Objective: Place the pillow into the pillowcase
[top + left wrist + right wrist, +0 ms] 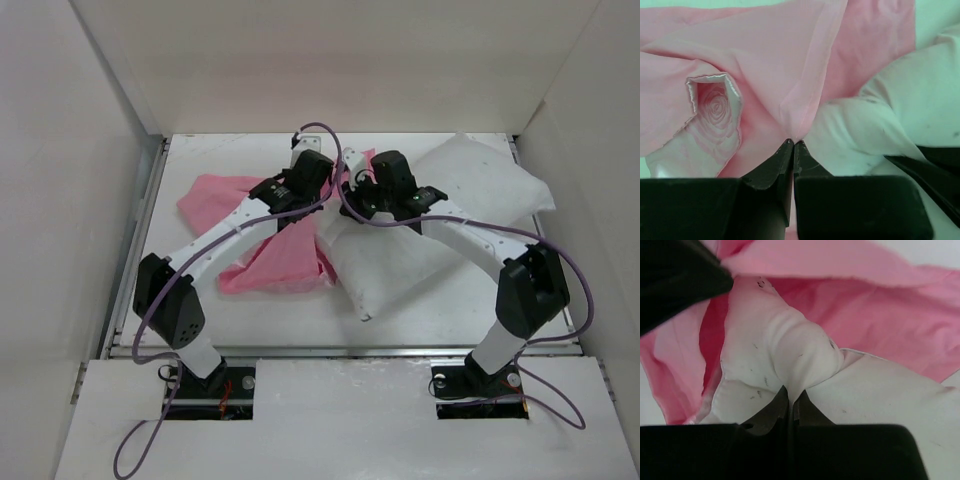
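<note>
White table [450, 310], pink pillowcase [275, 255], plump pillow [480, 185]

No readable text, label, brand, number or sign in any view. On the pillowcase [715, 112], only an embossed rose, no letters. On the pillow [790, 340], a few tiny dark flecks, too small to read as characters.
</note>
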Robot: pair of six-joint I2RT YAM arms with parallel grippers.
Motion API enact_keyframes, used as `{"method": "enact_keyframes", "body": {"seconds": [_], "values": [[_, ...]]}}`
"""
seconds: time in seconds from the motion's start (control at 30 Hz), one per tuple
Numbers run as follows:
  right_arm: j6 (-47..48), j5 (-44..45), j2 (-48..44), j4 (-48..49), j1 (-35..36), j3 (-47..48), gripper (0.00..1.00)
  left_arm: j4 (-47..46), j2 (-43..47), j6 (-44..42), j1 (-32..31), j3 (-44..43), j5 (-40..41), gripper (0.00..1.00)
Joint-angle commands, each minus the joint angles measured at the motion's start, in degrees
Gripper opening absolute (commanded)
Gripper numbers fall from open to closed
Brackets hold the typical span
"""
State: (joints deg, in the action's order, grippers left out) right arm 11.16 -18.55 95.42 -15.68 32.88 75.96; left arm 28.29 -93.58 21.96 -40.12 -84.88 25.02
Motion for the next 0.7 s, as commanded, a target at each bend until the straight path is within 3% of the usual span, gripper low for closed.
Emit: {"method": "enact_keyframes", "body": {"seconds": [0.0, 0.27, 0.53, 0.67], "values": [[-4.7, 3.9, -0.4, 13.6, 0.8, 5.8, 0.0, -0.2, 5.1, 0.2, -2.1, 0.6, -0.8, 0.0], [-18.5, 15.2, 5.2, 30.9, 0.8, 8.7, 0.0, -0.2, 7.8, 1.3, -3.6, 3.8, -5.3, 0.0], [-24.2, 29.3, 14.1, 37.6, 0.3, 13.6, 0.0, 1.7, 11.2, 2.4, -4.2, 5.7, -8.0, 0.0], [-33.4, 38.7, 16.2, 37.7, -1.5, 15.4, 0.0, 4.0, 13.5, 2.9, -4.2, 6.9, -8.0, 0.0]]}}
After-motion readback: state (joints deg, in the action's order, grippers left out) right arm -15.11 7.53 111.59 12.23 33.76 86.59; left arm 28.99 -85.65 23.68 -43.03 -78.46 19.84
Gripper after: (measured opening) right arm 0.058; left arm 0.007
